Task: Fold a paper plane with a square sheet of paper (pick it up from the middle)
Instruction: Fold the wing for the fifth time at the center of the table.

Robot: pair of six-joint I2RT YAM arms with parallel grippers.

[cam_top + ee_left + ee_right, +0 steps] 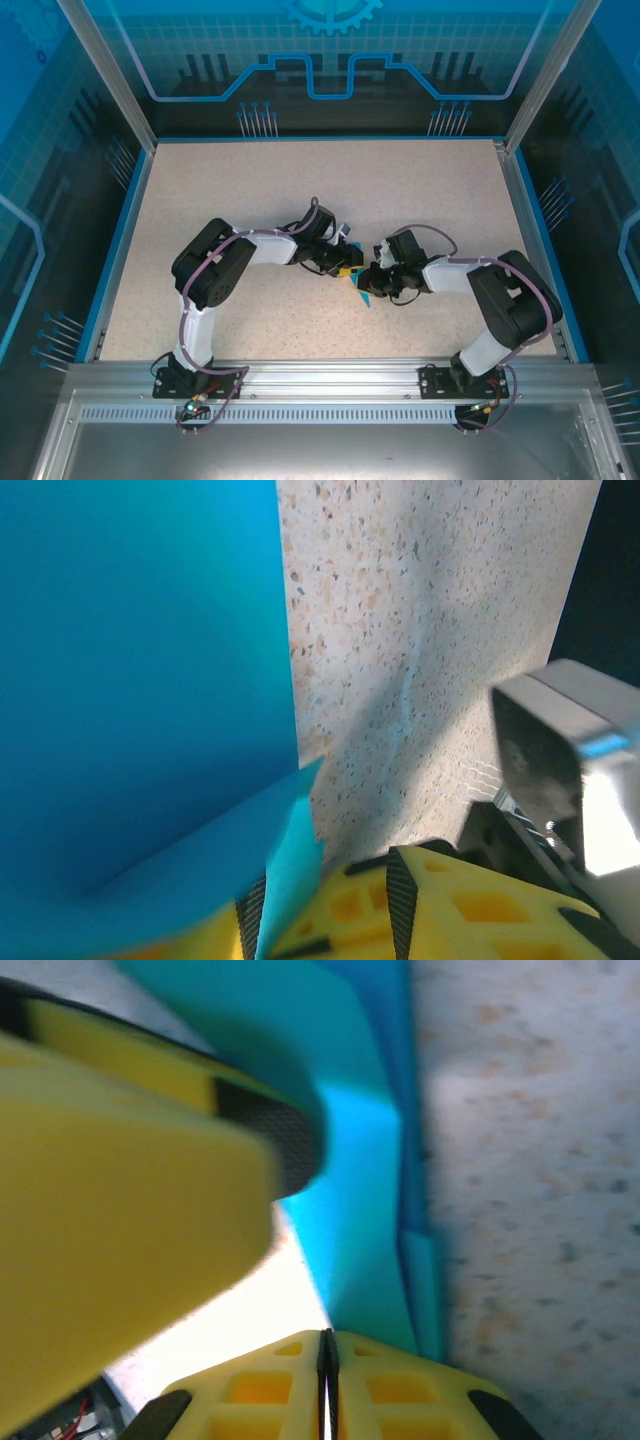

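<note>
Right gripper: fingers pressed together with only a thin seam between them. The bottom edge of the square sheet of paper runs beneath the fingertips, so they do not pinch it.
Left gripper: jaws apart, just to the left of the right gripper and nearly touching it. A loose flap of the sheet stands in the gap between its pads, and I judge it is not clamped.
Sheet: at the right gripper's fingertips, already creased into layers. It stands up off the table rather than lying flat.
Direction from right gripper: the sheet rises straight ahead of the fingertips, leaning a little to their left.
Long axis: in the right wrist view the folded edges run directly away from the right gripper's tips. From above, the visible piece tapers to a point on the side towards the arm bases.
Nearer arm: both are at the sheet. The right gripper only touches it, and the left need only close to grip it.
Next move, as a judgement: the left jaws closing on the flap beside the right gripper's fingertips would depend on the flap staying centred in the gap.
Writing: none readable on the sheet, fingers or table. The back panel beyond the right gripper carries a gear outline and line graphics, no words.
</note>
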